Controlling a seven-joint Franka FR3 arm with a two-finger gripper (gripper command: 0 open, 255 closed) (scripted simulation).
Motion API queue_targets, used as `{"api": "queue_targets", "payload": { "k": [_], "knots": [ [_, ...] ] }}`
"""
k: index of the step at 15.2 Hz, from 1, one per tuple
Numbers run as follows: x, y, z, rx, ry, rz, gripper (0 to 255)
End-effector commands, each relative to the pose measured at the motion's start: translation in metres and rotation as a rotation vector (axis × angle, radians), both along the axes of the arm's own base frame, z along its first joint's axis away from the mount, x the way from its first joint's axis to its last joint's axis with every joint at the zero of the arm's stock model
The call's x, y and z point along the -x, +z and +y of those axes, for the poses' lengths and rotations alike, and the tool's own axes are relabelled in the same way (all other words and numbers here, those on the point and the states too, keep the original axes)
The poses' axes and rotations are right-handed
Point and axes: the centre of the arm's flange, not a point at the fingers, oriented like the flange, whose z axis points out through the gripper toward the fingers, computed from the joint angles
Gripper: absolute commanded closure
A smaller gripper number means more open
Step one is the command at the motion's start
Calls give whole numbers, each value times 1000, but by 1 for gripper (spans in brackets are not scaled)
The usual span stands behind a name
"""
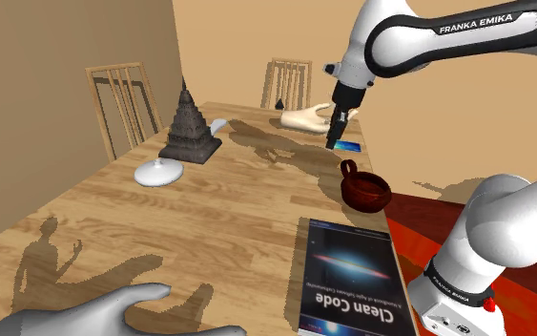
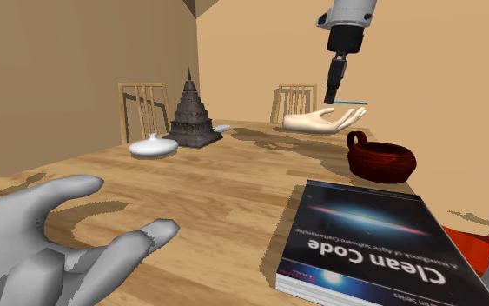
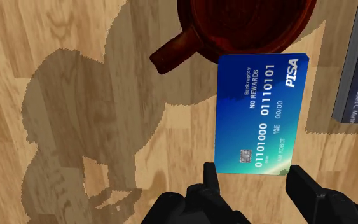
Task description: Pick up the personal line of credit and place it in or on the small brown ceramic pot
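A blue bank card [image 3: 260, 114] marked "PISA" and "NO REWARDS" is clasped at its short edge between my two black fingers [image 3: 210, 179]. My gripper [image 3: 255, 183] is shut on it and holds it in the air above the wooden table. Just past the card's far edge stands the small dark reddish-brown pot [image 3: 247, 25] with a side handle. In the shoulder view the gripper [image 1: 336, 141] hangs behind the pot [image 1: 364, 186], with the card [image 1: 349, 145] at its tip. The second exterior view shows the card [image 2: 350, 103] lifted well above the pot [image 2: 381, 158].
A "Clean Code" book [image 1: 347, 282] lies near the table's front edge beside the pot. A pale hand sculpture [image 1: 306, 118] rests behind the gripper. A dark tiered statue [image 1: 189, 124] and a white lidded dish [image 1: 158, 172] stand further left. A grey hand [image 1: 104, 320] lies in front.
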Motion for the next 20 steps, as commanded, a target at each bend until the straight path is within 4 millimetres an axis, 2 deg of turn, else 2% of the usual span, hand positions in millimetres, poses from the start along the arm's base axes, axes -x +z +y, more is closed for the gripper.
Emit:
{"api": "queue_targets", "payload": {
  "k": [1,5,20],
  "knots": [
    [24,0,-16,0,1,0,255],
    [61,2,-50,0,1,0,255],
    [61,-81,-50,0,1,0,255]
  ]
}}
